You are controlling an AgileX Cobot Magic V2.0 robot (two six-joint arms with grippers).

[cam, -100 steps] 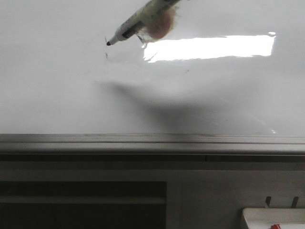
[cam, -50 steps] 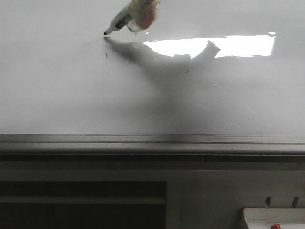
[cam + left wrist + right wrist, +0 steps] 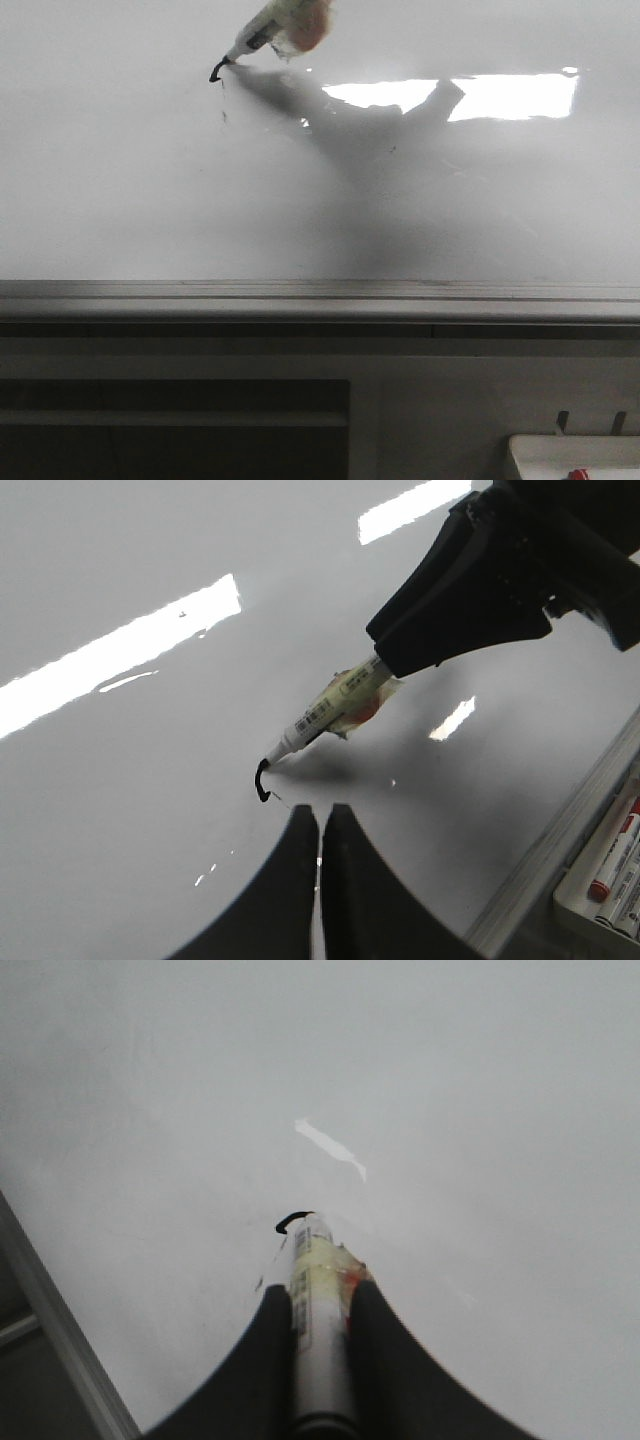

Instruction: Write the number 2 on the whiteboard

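The whiteboard fills the front view, glossy white with a silver frame edge. My right gripper is shut on a white marker, which also shows in the left wrist view and the right wrist view. The marker's tip touches the board at a short curved black stroke, the hooked start of the number 2, also seen in the left wrist view and the right wrist view. My left gripper is shut and empty, held back away from the board.
A faint dark smudge mark lies just below the stroke. A small white tray with red bits sits at the front right. Spare markers lie in a tray beyond the board's frame edge.
The marker has touched down on the board and drawn a short curved black stroke. Its shadow has drawn in under the marker.
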